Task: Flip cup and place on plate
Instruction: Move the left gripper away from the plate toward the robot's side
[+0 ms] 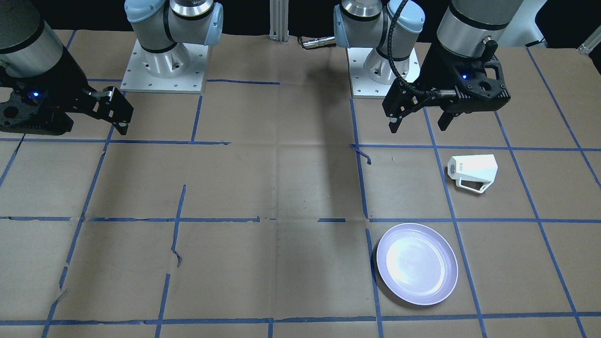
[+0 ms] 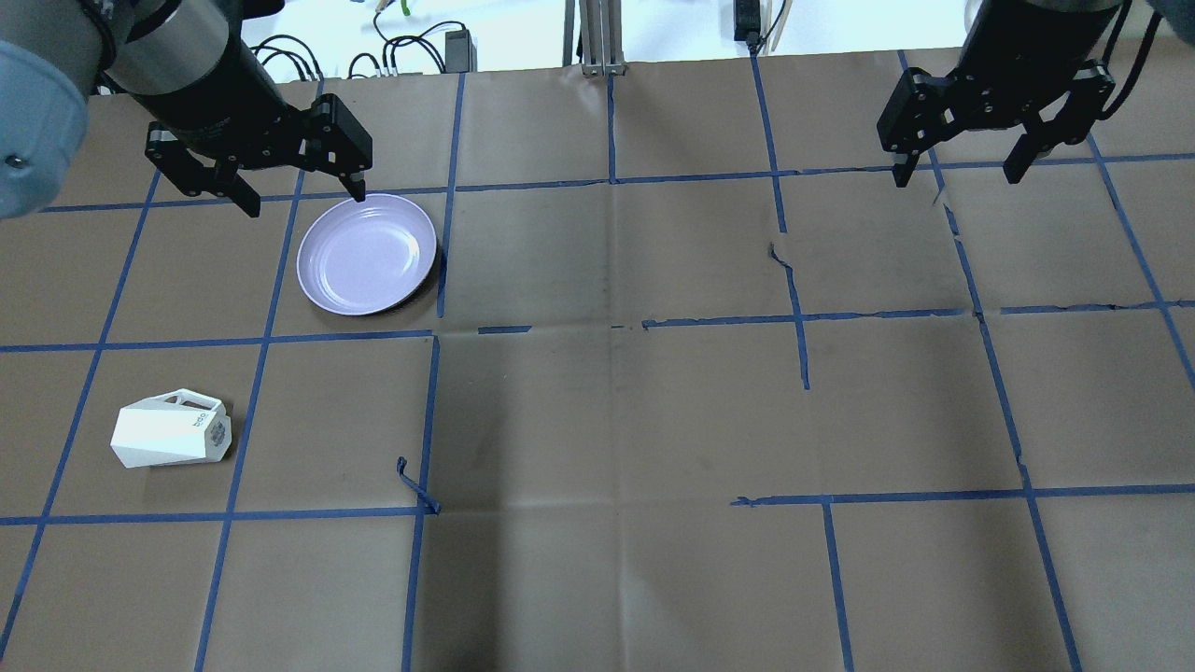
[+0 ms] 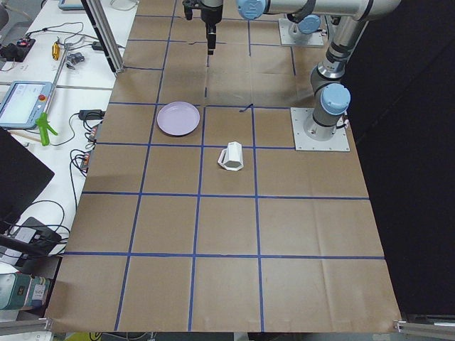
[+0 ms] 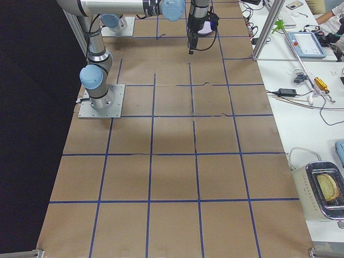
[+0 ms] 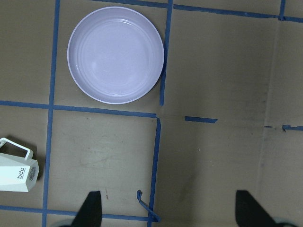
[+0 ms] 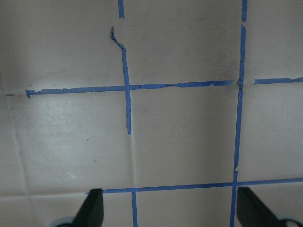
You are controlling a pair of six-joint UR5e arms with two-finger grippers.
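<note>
One cup (image 2: pixel 171 431) and one plate (image 2: pixel 367 254) lie on one desk (image 2: pixel 616 420). There are two robot arms, the left arm (image 2: pixel 187 70) and the right arm (image 2: pixel 1036 37). Each arm has one set of jaws, so that makes two sets of jaws.

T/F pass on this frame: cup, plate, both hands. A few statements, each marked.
1. The cup lies on its side on the table. True.
2. The cup rests on the plate. False: the two are apart, and the plate is empty.
3. The left hand is open and holds nothing. True.
4. The right hand is shut on the cup. False: it is open and empty, across the table from the cup.
</note>
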